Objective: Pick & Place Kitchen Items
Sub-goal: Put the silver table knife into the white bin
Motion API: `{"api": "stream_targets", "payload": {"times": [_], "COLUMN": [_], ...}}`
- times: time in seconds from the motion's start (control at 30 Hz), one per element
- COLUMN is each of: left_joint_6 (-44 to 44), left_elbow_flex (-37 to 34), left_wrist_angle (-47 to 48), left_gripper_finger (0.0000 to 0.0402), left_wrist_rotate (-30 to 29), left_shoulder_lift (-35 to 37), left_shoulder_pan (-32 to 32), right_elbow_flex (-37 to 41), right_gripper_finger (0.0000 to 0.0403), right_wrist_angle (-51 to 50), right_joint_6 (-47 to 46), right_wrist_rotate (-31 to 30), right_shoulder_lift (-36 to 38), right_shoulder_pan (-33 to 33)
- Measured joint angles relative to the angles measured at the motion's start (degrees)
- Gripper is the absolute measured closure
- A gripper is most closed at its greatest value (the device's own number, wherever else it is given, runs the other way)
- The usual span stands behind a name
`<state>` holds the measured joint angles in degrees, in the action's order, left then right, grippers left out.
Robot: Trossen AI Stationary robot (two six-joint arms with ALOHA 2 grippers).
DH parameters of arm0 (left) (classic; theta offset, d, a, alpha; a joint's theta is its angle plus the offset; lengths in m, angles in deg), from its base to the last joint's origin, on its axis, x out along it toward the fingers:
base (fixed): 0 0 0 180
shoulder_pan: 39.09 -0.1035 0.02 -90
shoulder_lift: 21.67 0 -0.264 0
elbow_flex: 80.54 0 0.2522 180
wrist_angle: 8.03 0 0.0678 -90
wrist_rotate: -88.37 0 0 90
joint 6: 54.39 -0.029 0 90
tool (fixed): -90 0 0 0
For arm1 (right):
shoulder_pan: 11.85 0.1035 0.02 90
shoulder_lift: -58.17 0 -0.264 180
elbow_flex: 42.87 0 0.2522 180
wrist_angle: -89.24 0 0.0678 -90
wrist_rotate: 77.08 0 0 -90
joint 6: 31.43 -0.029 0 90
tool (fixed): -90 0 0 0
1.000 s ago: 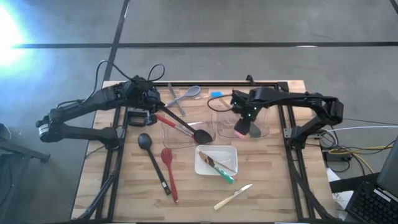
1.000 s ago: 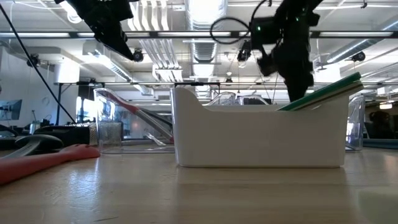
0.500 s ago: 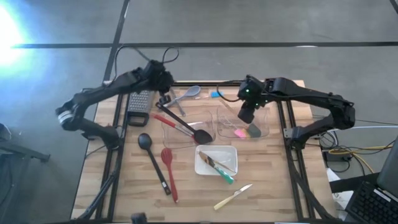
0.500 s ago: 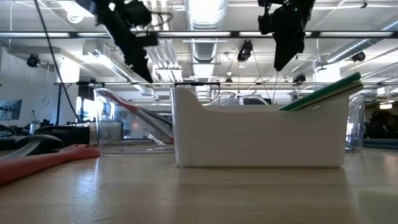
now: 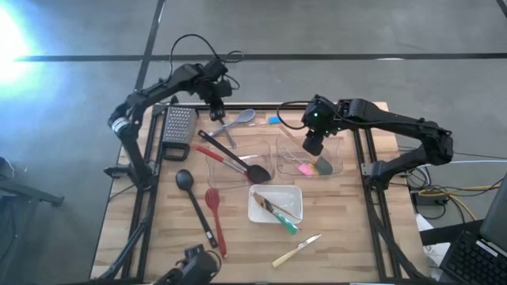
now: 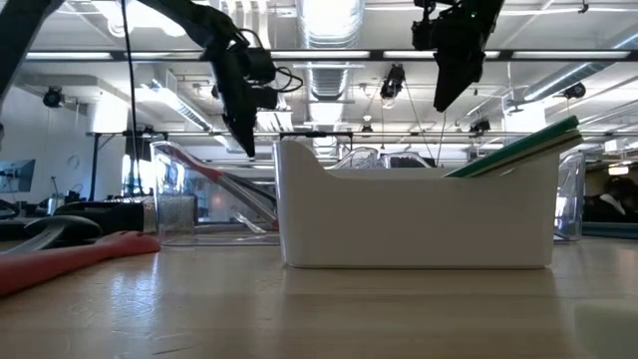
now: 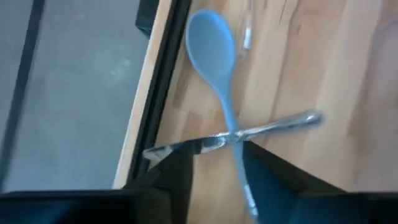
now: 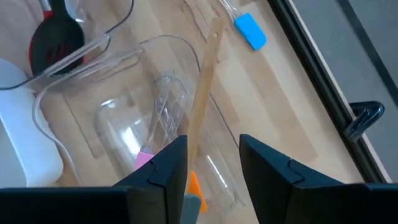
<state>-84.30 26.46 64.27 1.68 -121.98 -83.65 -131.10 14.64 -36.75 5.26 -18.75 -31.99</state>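
Left gripper (image 5: 215, 103) above the far edge of the table (image 5: 348, 229), fingers (image 7: 177, 168) apart with a clear gap, gripping nothing. Directly below it, on the wood: light blue spoon (image 5: 242, 117), crossed by a thin metal utensil (image 7: 267, 127), both lying flat. Just beside, toward the left side, a metal grater (image 5: 179, 127).

Right gripper (image 5: 312, 147) over the right clear bin (image 5: 341, 162), fingers (image 8: 165, 168) also apart, wider than the wooden handle (image 8: 205, 87) seen between them; no grip on it. Inside this bin: pink spatula head (image 5: 305, 169) and grey spatula head (image 5: 323, 166). Beyond the bin, near the far edge, blue spatula (image 5: 275, 120) flat on the table.
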Motion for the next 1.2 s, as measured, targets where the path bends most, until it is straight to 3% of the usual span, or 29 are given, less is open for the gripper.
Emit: {"api": "stream_targets", "payload": {"times": [0.13, 0.3, 0.63, 1.2], "left_joint_6": [-11.59, -30.01, -39.42, -42.58], "left_elbow_flex": [0.65, -1.76, -6.06, -9.54], "left_wrist_angle": [3.79, 4.38, -2.26, -7.92], "left_gripper_finger": [0.0209, 0.0197, 0.0218, 0.0246], "left_wrist_rotate": [-7.32, -12.71, -12.12, -13.86], "left_shoulder_lift": [-2.46, -3.48, -4.16, -8.43], "left_shoulder_pan": [0.6, 1.59, 4.7, 5.98], "right_elbow_flex": [0.0, 0.0, 0.02, 0.09], "right_gripper_finger": [0.0271, 0.0275, 0.0264, 0.0264], "right_wrist_angle": [0.24, 1.91, 2.82, 3.24], "right_joint_6": [1.47, 3.47, 6.86, 7.53], "right_wrist_rotate": [0.02, 0.07, 0.13, 0.15], "right_shoulder_lift": [-0.07, -0.07, -0.07, -0.07], "right_shoulder_pan": [0.0, 0.0, 0.0, 0.0]}}
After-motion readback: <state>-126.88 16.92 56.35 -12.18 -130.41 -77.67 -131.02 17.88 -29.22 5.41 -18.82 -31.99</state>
